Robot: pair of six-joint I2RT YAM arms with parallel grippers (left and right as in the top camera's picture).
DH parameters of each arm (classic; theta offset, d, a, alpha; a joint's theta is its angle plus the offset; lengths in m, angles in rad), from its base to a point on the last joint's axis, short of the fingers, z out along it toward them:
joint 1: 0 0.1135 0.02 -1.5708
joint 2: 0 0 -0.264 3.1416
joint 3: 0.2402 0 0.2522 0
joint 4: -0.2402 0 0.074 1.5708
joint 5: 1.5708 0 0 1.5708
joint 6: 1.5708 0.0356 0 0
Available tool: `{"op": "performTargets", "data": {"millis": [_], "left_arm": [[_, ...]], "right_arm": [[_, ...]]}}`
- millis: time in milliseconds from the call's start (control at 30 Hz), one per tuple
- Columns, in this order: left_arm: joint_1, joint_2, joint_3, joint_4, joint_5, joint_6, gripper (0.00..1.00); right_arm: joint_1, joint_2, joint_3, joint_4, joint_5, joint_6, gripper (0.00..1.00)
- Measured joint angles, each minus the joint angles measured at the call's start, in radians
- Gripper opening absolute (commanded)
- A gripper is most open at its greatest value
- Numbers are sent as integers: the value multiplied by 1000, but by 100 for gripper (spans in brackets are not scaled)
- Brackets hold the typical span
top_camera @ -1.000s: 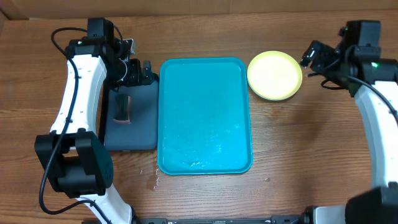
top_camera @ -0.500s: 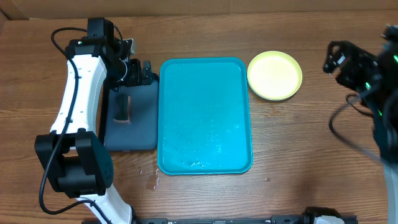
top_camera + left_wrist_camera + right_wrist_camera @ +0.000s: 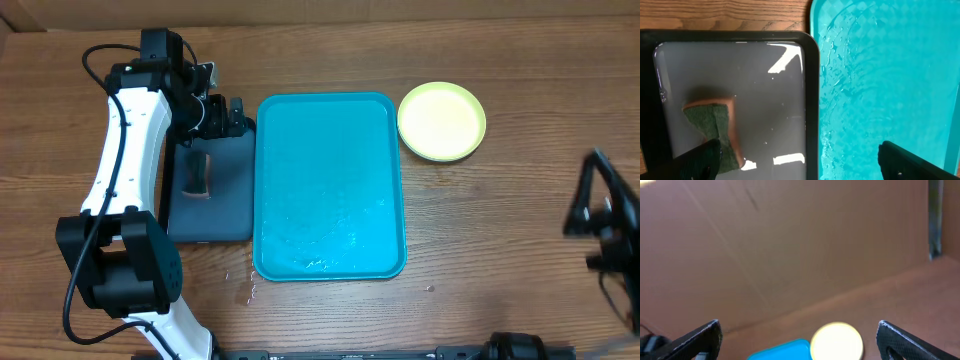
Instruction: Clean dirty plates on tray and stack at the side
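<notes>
The teal tray (image 3: 330, 180) lies in the middle of the table (image 3: 500, 250) with nothing on it but a film of water drops. The only plate I can spot is a pale yellow-green one (image 3: 442, 121) sitting on the wood just off the tray's far right corner, with no smear showing on its face. Whether the others are stacked beneath it I cannot tell from above. The left tool (image 3: 799, 162) hangs spread wide over the dark tray (image 3: 770, 110), gripping nothing, with the sponge (image 3: 715, 131) lying loose below it. The right tool (image 3: 799, 339) is spread wide and bare too, well away from the plate. To my eye the job looks finished or nearly so.
</notes>
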Motion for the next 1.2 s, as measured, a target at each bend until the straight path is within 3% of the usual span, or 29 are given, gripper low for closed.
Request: {"op": "performTargets", "data": {"millis": [367,667,1000,1200], "left_arm": [[0,0,0,0,0,0,100],[0,0,0,0,0,0,100],[0,0,0,0,0,0,100],[0,0,0,0,0,0,100]], "right_arm": [[0,-227,-15,3,-40,0,100],[0,-399,-230,58,-44,0,100],[0,-627,-645,319,-68,0,100],[1,-630,-868,675,-94,3,100]]}}
